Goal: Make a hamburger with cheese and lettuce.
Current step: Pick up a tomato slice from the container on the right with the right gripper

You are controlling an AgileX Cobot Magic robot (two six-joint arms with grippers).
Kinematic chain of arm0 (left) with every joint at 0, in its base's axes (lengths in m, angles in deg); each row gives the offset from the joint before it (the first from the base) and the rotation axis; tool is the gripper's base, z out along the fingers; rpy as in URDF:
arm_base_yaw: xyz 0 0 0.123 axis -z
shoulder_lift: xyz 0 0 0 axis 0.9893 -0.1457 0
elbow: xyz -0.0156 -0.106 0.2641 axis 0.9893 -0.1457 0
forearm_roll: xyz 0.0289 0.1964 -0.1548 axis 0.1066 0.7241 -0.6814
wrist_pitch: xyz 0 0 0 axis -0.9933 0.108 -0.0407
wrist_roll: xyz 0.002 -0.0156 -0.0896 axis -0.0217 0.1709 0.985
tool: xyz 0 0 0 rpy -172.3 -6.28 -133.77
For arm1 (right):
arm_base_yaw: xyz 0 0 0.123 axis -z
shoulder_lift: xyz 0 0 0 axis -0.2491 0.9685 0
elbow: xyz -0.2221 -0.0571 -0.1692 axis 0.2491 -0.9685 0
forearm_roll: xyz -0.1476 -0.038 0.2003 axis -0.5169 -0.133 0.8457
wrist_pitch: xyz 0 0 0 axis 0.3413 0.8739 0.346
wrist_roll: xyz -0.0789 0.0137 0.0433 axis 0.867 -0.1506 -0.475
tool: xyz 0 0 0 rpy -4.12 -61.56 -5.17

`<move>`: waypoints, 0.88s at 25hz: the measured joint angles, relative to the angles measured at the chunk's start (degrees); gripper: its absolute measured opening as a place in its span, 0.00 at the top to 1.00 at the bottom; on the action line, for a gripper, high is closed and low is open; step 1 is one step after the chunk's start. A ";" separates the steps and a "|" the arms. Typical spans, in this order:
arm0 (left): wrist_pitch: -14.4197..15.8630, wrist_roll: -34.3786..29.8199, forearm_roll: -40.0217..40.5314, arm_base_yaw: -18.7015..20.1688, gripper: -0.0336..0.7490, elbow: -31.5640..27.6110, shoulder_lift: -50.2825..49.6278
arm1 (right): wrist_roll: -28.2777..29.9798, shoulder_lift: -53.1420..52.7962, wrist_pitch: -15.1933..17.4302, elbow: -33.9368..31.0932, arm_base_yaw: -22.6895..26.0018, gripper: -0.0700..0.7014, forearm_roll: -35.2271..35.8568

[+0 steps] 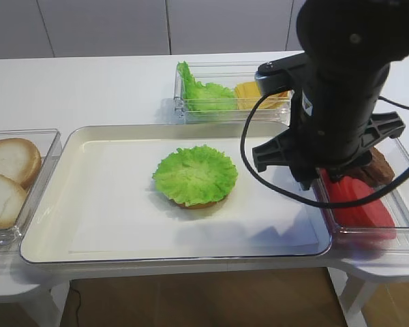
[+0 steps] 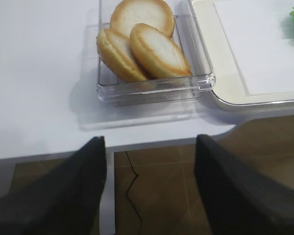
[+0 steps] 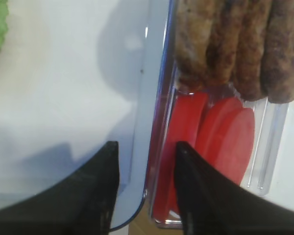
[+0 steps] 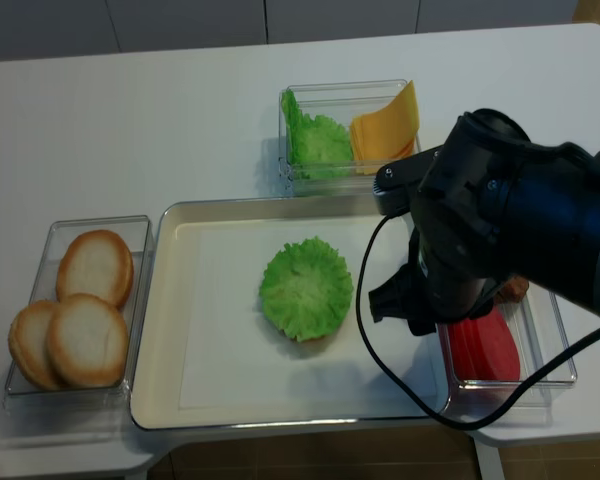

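The hamburger (image 1: pixel 194 176) sits mid-tray: a tan bun base under a frilly green lettuce leaf (image 4: pixel 306 288). Cheese slices (image 1: pixel 249 94) and spare lettuce (image 1: pixel 201 92) stand in a clear box behind the tray. My right gripper (image 3: pixel 147 147) is open and empty. It hangs over the tray's right rim (image 3: pixel 139 122), with one finger over the red slices (image 3: pixel 225 132). In the overhead views the right arm (image 1: pixel 334 102) hides it. My left gripper (image 2: pixel 149 139) is open and empty, over the floor in front of the table edge, near the bun box.
A clear box of pale bun halves (image 2: pixel 142 46) stands left of the cream tray (image 1: pixel 75 136). A clear box at the right holds dark patties (image 3: pixel 235 44) and the red slices (image 4: pixel 485 345). The table's front edge is close below.
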State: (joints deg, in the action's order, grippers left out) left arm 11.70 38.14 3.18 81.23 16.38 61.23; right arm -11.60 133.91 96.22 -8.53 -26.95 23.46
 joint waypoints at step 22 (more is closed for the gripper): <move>0.00 0.00 0.00 0.00 0.41 0.00 0.00 | 0.12 1.03 0.21 0.25 0.00 0.58 -0.96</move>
State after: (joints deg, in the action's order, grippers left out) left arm 11.70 38.14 3.18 81.23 16.38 61.23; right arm -11.48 134.95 96.44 -8.28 -26.95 22.50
